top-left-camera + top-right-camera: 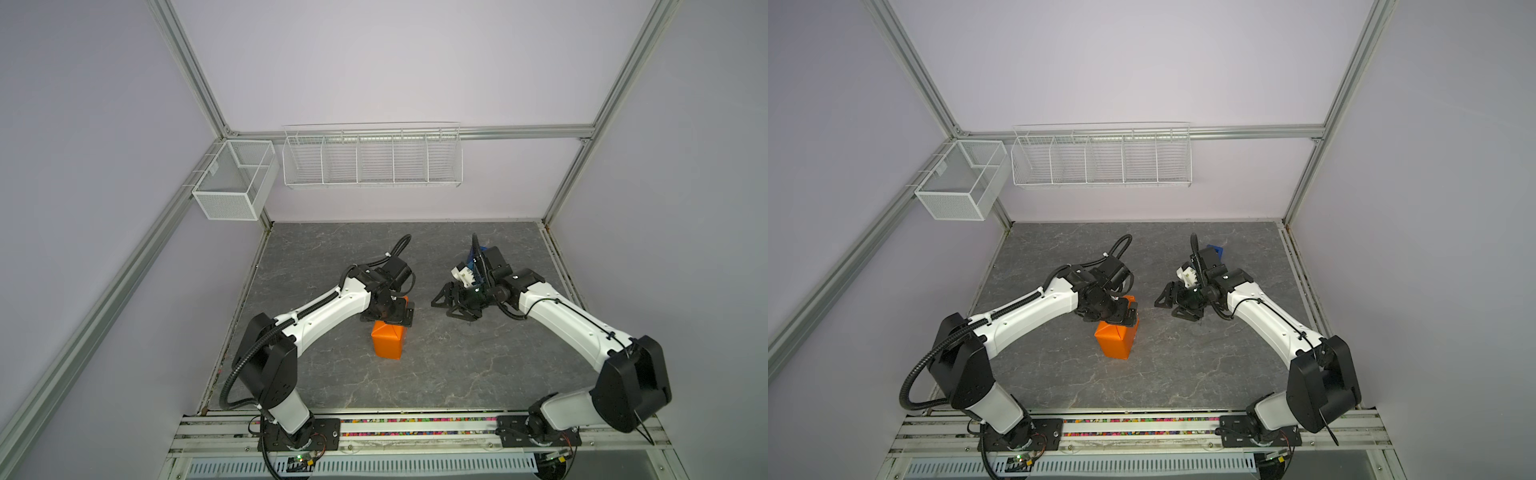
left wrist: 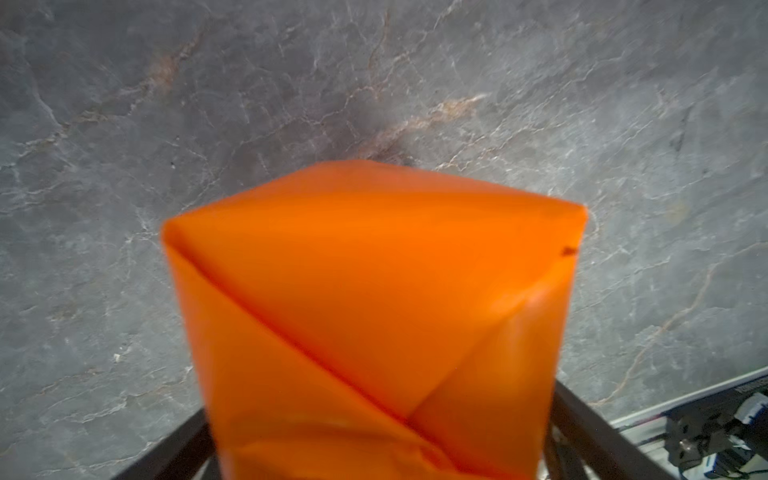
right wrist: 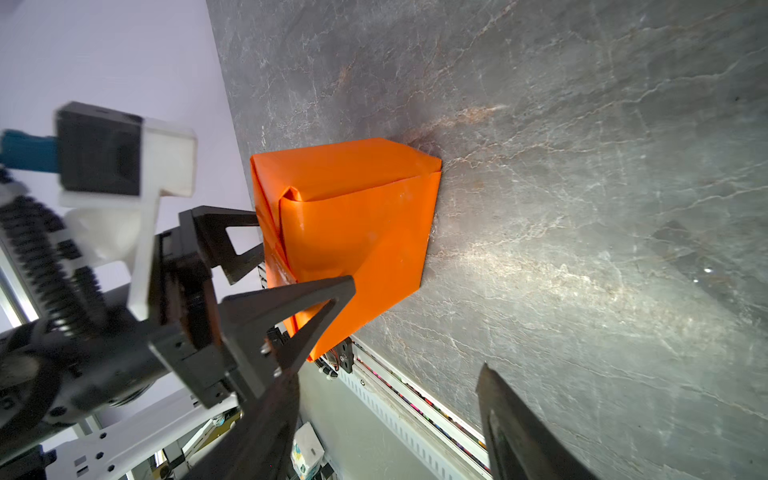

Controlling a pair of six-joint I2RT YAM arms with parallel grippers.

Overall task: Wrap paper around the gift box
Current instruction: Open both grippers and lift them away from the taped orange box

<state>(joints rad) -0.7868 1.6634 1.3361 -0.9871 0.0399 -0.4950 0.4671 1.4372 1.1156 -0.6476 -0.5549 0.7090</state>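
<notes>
The paper [image 1: 388,343] [image 1: 1115,340] is orange and folded round a box shape that stands on end on the grey table. The gift box itself is hidden under it. Diagonal folds show on the faces of the paper [image 2: 374,291] [image 3: 353,216]. My left gripper [image 1: 390,320] [image 1: 1117,318] [image 2: 382,428] [image 3: 291,270] is open over the package's top end, one jaw on each side of it. My right gripper [image 1: 451,305] [image 1: 1173,307] [image 3: 386,407] hangs open and empty to the right of the package, apart from it.
A blue object [image 1: 1216,250] lies on the table behind the right arm, mostly hidden. White wire baskets [image 1: 372,160] hang on the back wall and a mesh bin on the left wall. An aluminium rail [image 1: 415,428] runs along the table's front edge.
</notes>
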